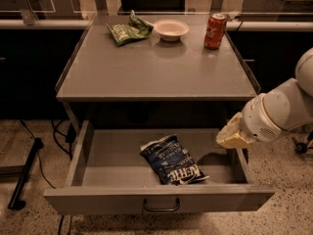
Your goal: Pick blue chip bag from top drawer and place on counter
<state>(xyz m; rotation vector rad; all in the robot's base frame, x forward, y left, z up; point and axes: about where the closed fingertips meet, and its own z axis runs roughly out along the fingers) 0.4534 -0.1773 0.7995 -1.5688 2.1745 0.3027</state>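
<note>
The top drawer (105, 156) stands pulled fully out, so the blue chip bag (172, 160) lies exposed flat on its floor, a little right of centre and near the front panel, open to a reach from above. The gripper (233, 136) hangs at the drawer's right rim, apart from the bag; whether it is spread or closed cannot be told. On the worktop (156, 70) above, the green snack bag (128, 32), bowl (170, 29) and red can (215, 24) sit along the back edge, which likely leaves the front as a landing spot.
</note>
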